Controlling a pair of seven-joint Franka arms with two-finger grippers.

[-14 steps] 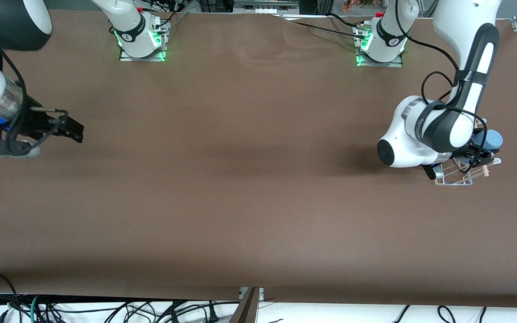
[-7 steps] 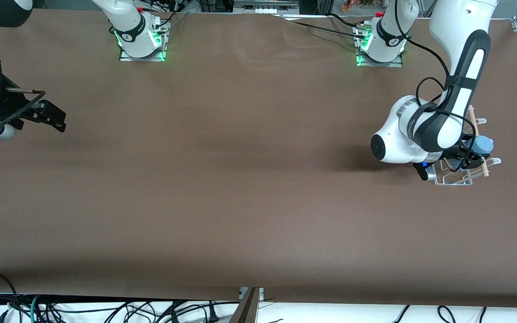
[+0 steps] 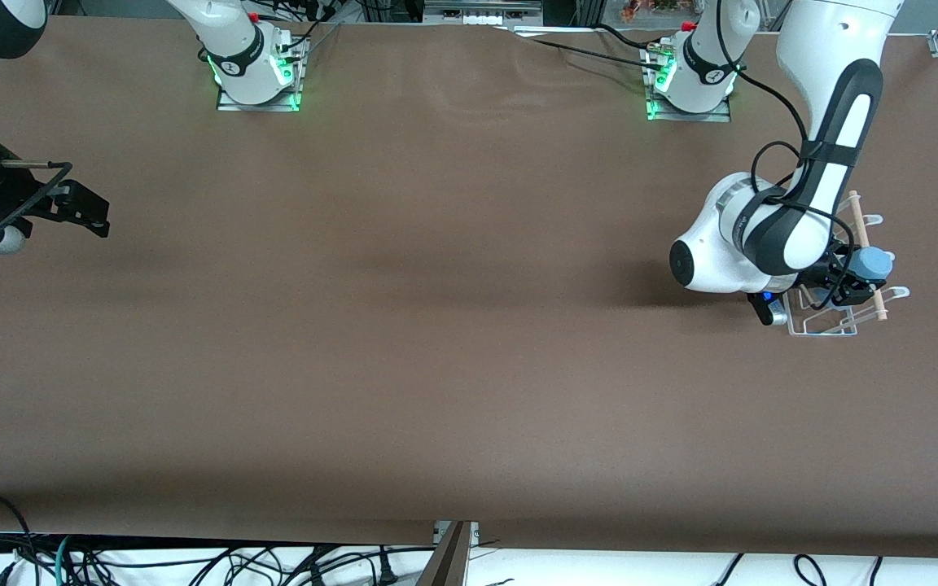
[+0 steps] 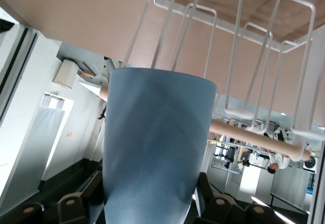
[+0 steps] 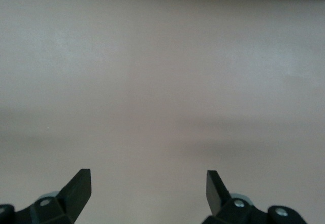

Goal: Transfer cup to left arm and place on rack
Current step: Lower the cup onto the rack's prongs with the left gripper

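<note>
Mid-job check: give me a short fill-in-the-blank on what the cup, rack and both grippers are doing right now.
1. The left gripper is shut on the light-blue ____.
2. It holds it over the white wire ____, which has a wooden dowel.
3. The right gripper hangs over bare table with its fingers ____.

Missing words: cup; rack; open

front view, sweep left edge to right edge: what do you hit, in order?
Right arm's black gripper, open, waiting over the brown table → left arm's white rounded wrist → small white wire rack, with the left gripper holding the small light-blue plastic cup over it.
</note>
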